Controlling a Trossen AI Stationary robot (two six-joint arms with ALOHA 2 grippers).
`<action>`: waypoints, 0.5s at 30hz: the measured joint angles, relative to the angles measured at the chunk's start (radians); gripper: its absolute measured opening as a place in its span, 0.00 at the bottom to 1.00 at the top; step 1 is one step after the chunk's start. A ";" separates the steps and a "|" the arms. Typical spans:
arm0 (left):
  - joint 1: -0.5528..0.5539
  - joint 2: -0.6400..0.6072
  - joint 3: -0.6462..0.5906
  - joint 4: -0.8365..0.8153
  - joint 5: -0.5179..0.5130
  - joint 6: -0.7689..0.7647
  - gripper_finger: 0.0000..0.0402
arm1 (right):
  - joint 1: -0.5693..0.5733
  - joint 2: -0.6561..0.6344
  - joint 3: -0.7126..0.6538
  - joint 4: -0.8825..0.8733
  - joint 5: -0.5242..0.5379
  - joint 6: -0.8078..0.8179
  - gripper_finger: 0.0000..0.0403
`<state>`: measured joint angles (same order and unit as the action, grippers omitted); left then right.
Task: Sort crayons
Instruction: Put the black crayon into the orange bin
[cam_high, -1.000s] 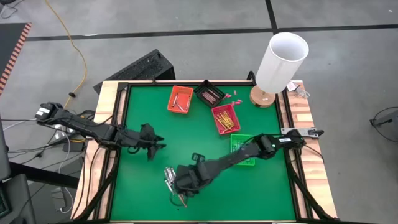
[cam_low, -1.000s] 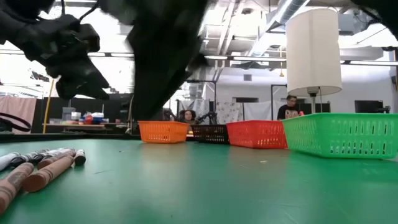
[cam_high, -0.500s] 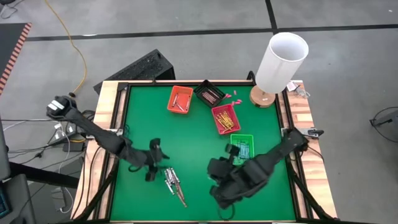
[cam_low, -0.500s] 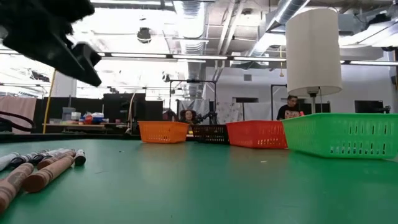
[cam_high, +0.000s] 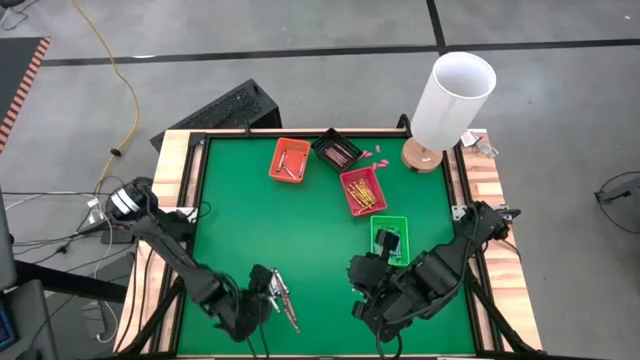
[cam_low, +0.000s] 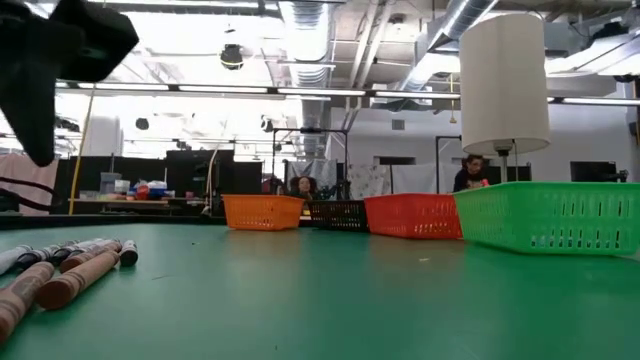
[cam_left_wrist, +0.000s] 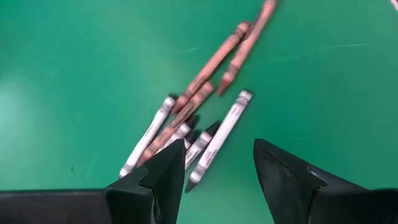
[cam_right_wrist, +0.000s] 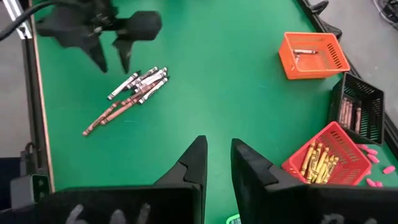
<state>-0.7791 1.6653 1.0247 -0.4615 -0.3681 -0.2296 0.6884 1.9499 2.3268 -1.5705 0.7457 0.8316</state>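
Observation:
A small pile of loose crayons (cam_high: 282, 303), grey and brown-red, lies flat on the green table near its near edge. It also shows in the left wrist view (cam_left_wrist: 199, 118), the right wrist view (cam_right_wrist: 134, 90) and the low view (cam_low: 60, 275). My left gripper (cam_high: 266, 289) is open and hovers just left of the pile. Its fingertips (cam_left_wrist: 217, 168) stand above the grey crayons and touch nothing. My right gripper (cam_high: 362, 292) is open and empty (cam_right_wrist: 219, 155), right of the pile and near the green tray (cam_high: 389, 238).
Four small trays hold sorted crayons: orange (cam_high: 289, 159), black (cam_high: 336, 150), red (cam_high: 362, 190) and green, the first three toward the far edge. A white-shaded lamp (cam_high: 452, 95) stands at the far right corner. Tiny pink bits (cam_high: 372, 153) lie by the black tray. People show in the room behind (cam_low: 470, 170).
My right gripper has drawn away from the crayon pile toward the table's right edge, stopping near the green tray. My left gripper has gone toward the near edge, down to the pile. The crayons lie where they were.

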 joint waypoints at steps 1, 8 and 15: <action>-0.004 0.020 0.018 -0.004 -0.003 0.010 0.45 | 0.000 0.000 0.000 0.000 0.000 -0.003 0.17; 0.012 0.102 0.035 -0.020 0.045 0.065 0.45 | -0.001 0.001 0.000 0.000 0.001 -0.028 0.17; 0.041 0.105 0.024 -0.030 0.060 0.102 0.45 | -0.001 0.002 0.000 -0.001 -0.007 -0.028 0.17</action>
<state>-0.7378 1.7702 1.0485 -0.4920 -0.3080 -0.1277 0.6872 1.9514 2.3268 -1.5711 0.7388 0.8039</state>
